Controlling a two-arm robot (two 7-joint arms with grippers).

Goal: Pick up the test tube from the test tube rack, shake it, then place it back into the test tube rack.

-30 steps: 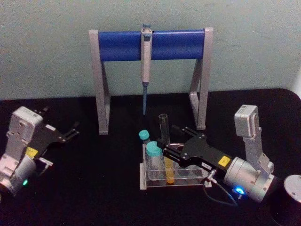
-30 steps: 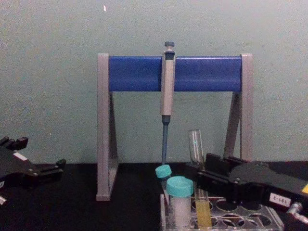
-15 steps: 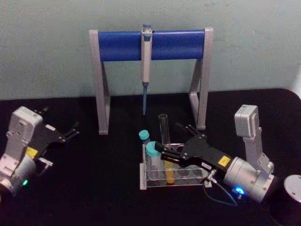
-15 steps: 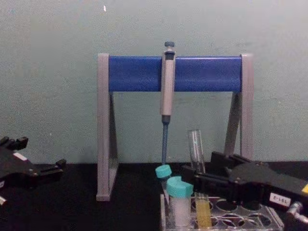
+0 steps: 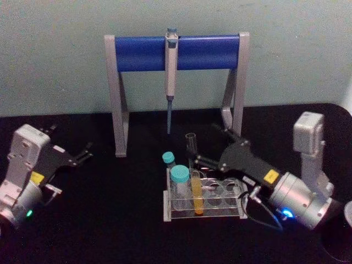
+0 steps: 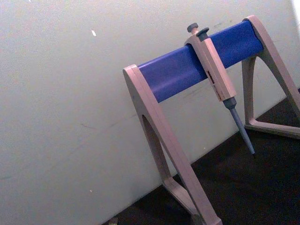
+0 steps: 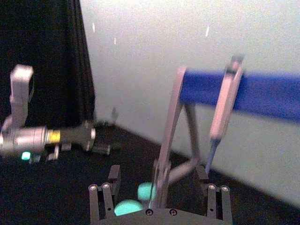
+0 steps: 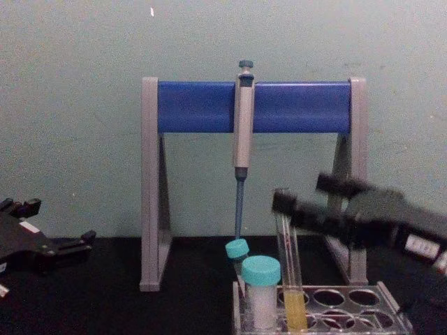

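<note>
The test tube point(image 5: 193, 165) stands upright in the front row of the clear test tube rack point(image 5: 231, 212), with yellow liquid in its lower part point(image 8: 295, 310). In the chest view the rack point(image 8: 391, 315) sits at the lower right. My right gripper point(image 5: 209, 146) hovers open just right of the tube's upper end, raised above the rack, with nothing between its fingers. From the chest it shows as a dark blurred shape point(image 8: 302, 194) beside the tube's rim. My left gripper point(image 5: 69, 141) rests open at the far left of the table.
Two teal-capped vials point(image 5: 179, 177) stand in the rack's left end. Behind the rack rises the grey-and-blue pipette stand point(image 5: 143, 52) with a pipette point(image 5: 170, 60) hanging from it. Its right leg point(image 5: 235, 110) is close behind my right gripper. A round dark object shows at the right edge.
My right gripper opened around the test tube, then lifted. The tube stayed upright in the rack. The left arm has not moved.
</note>
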